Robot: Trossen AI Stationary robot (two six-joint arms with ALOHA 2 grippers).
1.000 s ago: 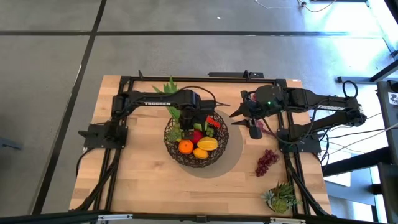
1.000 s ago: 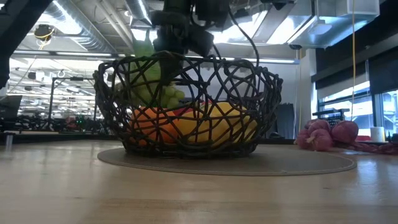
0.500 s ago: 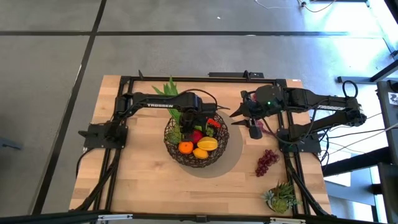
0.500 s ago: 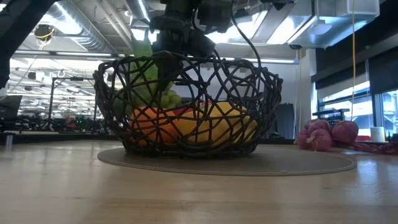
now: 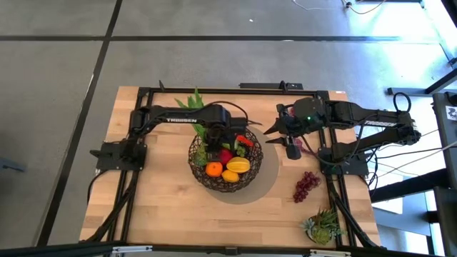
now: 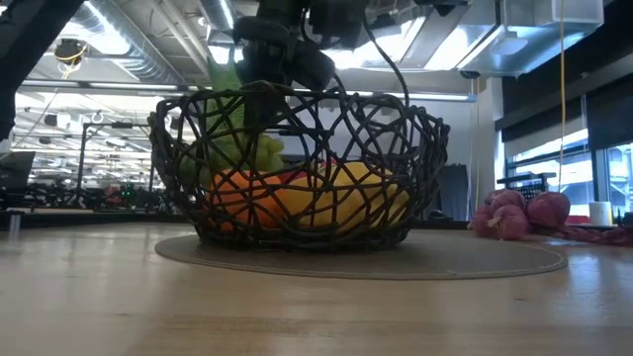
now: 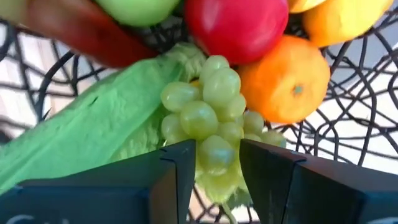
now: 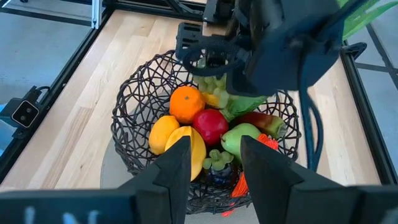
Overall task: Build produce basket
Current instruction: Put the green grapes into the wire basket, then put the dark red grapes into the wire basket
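The dark wire basket (image 5: 246,180) stands on a grey round mat (image 5: 270,171) at mid-table. In it lie an orange (image 5: 213,168), a yellow mango (image 5: 238,165), a red apple (image 5: 226,155), green grapes (image 7: 208,118) and a long green leafy stalk (image 7: 93,124), whose tip (image 5: 194,100) sticks out over the far rim. My left gripper (image 7: 217,155) points down into the basket's far left part. It is open, with a finger on either side of the grape bunch's end. My right gripper (image 8: 214,155) hangs open and empty to the basket's right. Purple grapes (image 5: 305,185) lie on the table. My left gripper has its two fingers (image 7: 180,168) on either side of the near end of the green grape bunch (image 7: 214,152), coming from above. The bunch lies on the stalk and the other fruit in the basket. Whether the fingers touch the grapes, I cannot tell.
A spiky green succulent (image 5: 323,225) stands at the table's near right corner. The purple grapes (image 6: 514,213) lie between it and the right arm's base. Black frame rails run along the table's left, right and far sides.
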